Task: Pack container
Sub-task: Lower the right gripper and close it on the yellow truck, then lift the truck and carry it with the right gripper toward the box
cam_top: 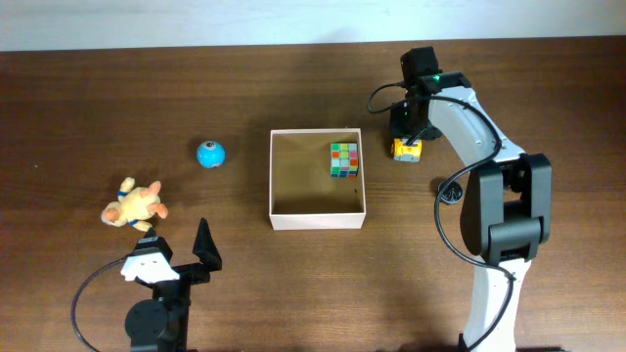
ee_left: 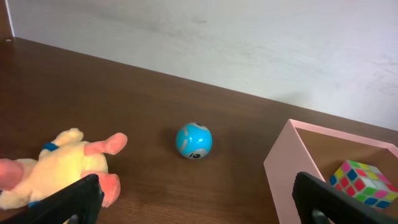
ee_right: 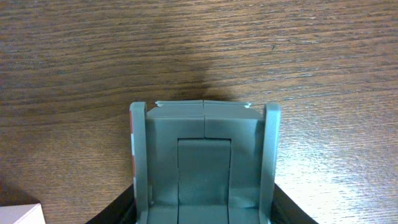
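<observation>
The container [cam_top: 318,221], a square white-walled box with a tan inside, sits mid-table and holds a Rubik's cube [cam_top: 344,159] in its far right corner. Its wall also shows in the left wrist view [ee_left: 292,180], with the cube [ee_left: 364,183] inside. A blue ball [cam_top: 210,154] [ee_left: 194,140] and a yellow plush toy [cam_top: 134,205] [ee_left: 53,168] lie to the left of the box. My right gripper [cam_top: 408,135] [ee_right: 205,208] is low over a yellow-and-grey toy [cam_top: 407,150] [ee_right: 205,155] just right of the box, with its fingers against the toy's sides. My left gripper [cam_top: 178,256] [ee_left: 199,205] is open and empty.
The dark wooden table [cam_top: 98,98] ends at a pale wall along the far edge. The right arm's base and cable [cam_top: 499,225] stand at the right. The left arm's base [cam_top: 156,318] is at the front left.
</observation>
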### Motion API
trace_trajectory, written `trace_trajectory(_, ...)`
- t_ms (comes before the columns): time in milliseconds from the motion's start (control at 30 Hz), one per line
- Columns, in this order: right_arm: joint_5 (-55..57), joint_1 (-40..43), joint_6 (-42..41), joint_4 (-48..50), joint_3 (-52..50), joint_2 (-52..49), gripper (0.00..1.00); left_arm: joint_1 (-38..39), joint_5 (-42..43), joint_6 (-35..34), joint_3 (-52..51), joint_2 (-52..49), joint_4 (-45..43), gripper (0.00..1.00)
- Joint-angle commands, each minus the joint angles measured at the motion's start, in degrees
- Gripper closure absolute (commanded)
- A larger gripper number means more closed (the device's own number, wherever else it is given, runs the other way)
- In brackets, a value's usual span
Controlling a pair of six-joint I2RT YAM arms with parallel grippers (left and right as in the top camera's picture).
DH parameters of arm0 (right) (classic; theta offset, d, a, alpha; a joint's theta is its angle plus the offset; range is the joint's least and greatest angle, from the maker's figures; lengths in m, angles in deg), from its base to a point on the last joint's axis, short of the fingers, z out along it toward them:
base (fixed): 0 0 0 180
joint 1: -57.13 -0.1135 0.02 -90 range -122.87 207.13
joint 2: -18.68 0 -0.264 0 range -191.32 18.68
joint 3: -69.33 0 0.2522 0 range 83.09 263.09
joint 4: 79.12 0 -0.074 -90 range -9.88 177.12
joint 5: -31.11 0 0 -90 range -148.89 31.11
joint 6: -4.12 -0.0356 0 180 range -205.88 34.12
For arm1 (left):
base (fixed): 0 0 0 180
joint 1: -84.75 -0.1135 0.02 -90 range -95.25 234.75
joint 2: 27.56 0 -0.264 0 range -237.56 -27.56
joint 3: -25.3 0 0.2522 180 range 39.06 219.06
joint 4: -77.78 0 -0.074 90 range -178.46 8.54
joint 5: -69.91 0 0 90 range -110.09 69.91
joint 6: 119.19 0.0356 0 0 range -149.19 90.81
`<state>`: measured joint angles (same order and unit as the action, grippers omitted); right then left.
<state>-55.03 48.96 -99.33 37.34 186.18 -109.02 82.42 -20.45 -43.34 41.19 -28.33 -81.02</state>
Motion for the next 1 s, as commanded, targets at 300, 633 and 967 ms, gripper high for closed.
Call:
trace_trajectory(300,-0.81,-0.46,-0.24,-0.57,-0.11,-0.22,0.57,-0.20,0.59,0.92,-0.33,0.48,-0.13,0.01)
trace_trajectory(633,-1.03,-0.46,2.36,-3.69,2.62,2.29,0.57,-0.20,0.59,0.92,-0.33,0.48,-0.13,0.01)
trace_trajectory(967,-1.49,-0.48,3.87,-4.79,3.02,7.87,0.57,-0.20,0.59,0.92,-0.33,0.48,-0.13,0.01)
